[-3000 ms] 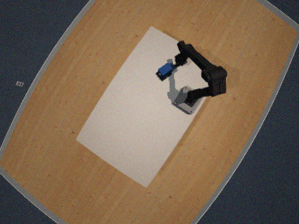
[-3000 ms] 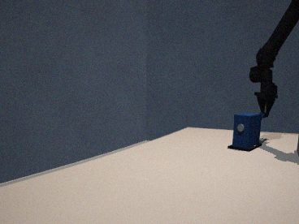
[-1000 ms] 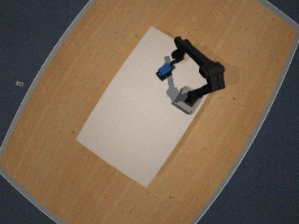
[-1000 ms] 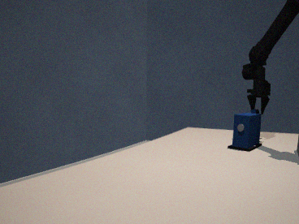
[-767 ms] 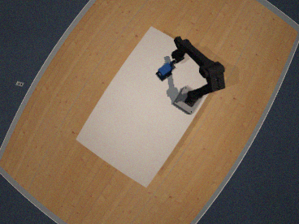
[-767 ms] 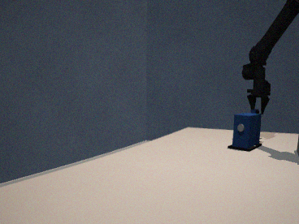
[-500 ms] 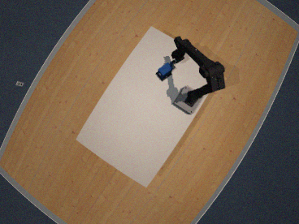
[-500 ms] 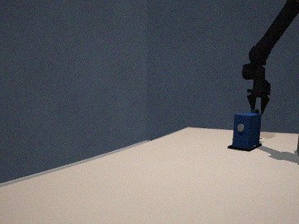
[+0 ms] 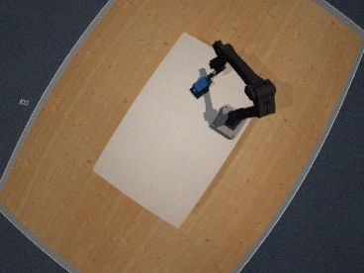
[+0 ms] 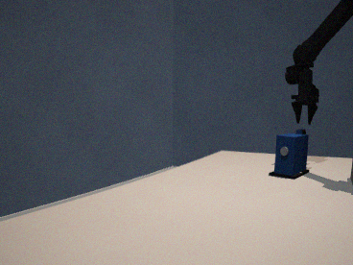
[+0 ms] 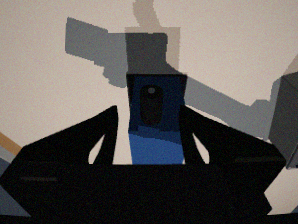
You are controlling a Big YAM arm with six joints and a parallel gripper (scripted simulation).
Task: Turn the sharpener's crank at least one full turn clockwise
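The blue sharpener stands on a dark base plate on the white table top; it also shows in the overhead view. A grey round spot marks its near face. A small dark crank knob peeks over its top far edge. In the wrist view the sharpener lies straight below, with the dark crank handle on its upper part. My gripper hangs open and empty a short way above the sharpener, fingers pointing down. In the wrist view the fingers stand on either side of the sharpener, apart from it.
The arm's grey base sits at the table's right edge, close to the sharpener. The white table top stands over a wooden floor. A grey block edge shows at the right of the wrist view.
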